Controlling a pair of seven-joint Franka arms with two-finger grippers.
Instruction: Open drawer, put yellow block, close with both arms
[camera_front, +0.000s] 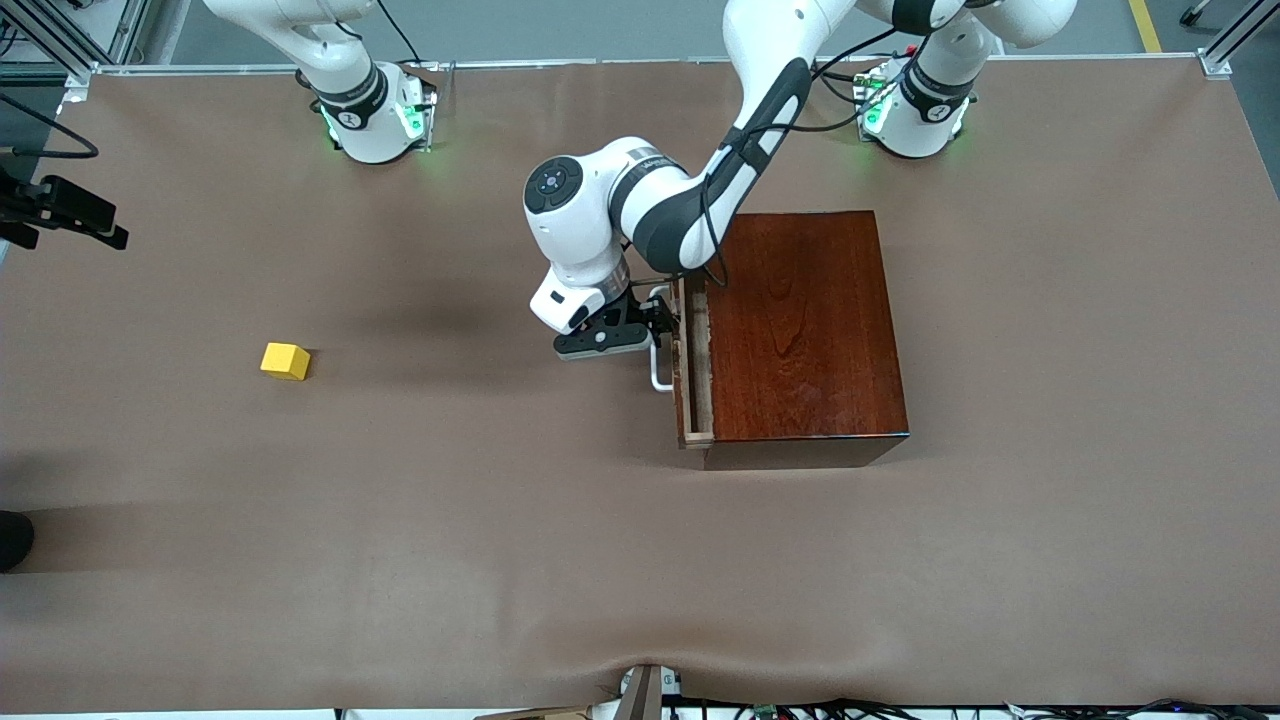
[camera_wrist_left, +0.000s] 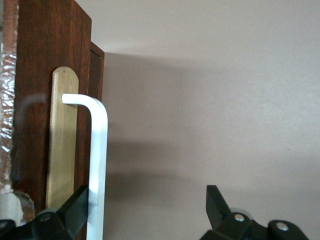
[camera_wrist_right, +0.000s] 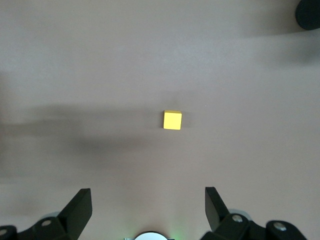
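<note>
The left gripper (camera_front: 655, 325) sits low at the drawer (camera_front: 692, 362) front, its fingers spread apart with the white handle (camera_front: 661, 375) between them; in the left wrist view the handle (camera_wrist_left: 98, 165) runs just beside one finger (camera_wrist_left: 76, 207) while the other finger (camera_wrist_left: 216, 202) stands well clear, so nothing is clenched. The drawer is pulled out only a little from the box (camera_front: 805, 330), showing a narrow strip of pale tray (its inside is too thin a slot to see into). A brass-coloured plate (camera_wrist_left: 62, 135) lies on the drawer front under the handle. The left arm (camera_front: 700, 200) reaches from its base (camera_front: 905, 115) across the box's top edge to get there. The block (camera_front: 285, 361) lies on the table (camera_front: 600, 560) well apart from the left gripper, toward the right arm's end of the table, and slightly nearer to the front camera than the handle. The right gripper (camera_wrist_right: 148, 207) is seen at the left edge of the front view; its wrist view shows it up in the air with fingers wide apart and empty, over the bare table with the block (camera_wrist_right: 172, 120) below and ahead of its fingertips, untouched. Only the right arm's gripper, base (camera_front: 375, 115) and lowest links show at the table's edge. The block rests flat on one face, clear of the box and the drawer.
</note>
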